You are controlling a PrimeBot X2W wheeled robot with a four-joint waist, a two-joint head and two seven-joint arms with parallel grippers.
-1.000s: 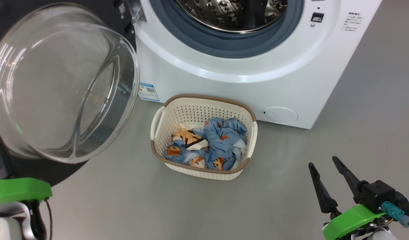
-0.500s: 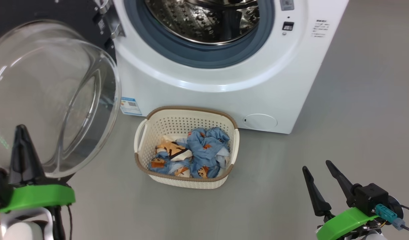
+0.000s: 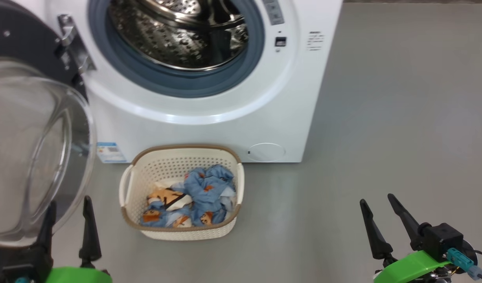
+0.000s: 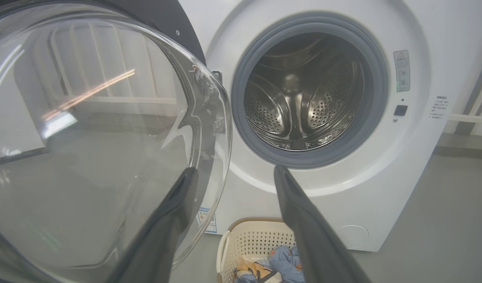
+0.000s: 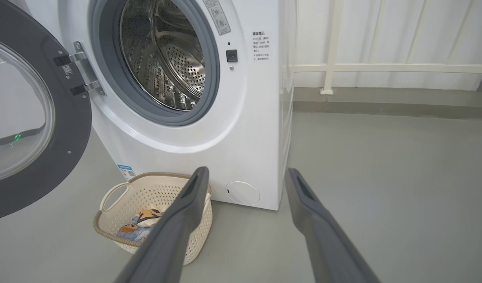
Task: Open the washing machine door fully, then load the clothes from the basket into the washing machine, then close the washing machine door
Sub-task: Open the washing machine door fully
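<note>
The washing machine point(image 3: 209, 129) stands with its steel drum point(image 3: 178, 35) exposed. The washing machine door point(image 3: 28, 157) is swung out to the left, its glass bowl facing me. On the floor in front sits the basket point(image 3: 133, 182) holding the clothes point(image 3: 201, 192), blue printed pieces and a cream one. My left gripper point(image 3: 69, 202) is open at the lower left, just in front of the door glass and left of the basket, holding nothing. My right gripper point(image 3: 376, 199) is open at the lower right, well away from the basket. The left wrist view shows the left gripper point(image 4: 235, 169) between door point(image 4: 87, 137) and drum.
Grey floor point(image 3: 382, 118) stretches to the right of the machine. A white railing point(image 5: 382, 67) runs along the wall behind. The door's metal hinge point(image 3: 72, 43) sits on the machine's left side. In the right wrist view, the basket point(image 5: 119, 196) lies left of the right gripper point(image 5: 245, 171).
The head camera has turned, shifting the whole picture left. My left gripper, shut before, now has its fingers apart and stands clear of the door. The right gripper stays open.
</note>
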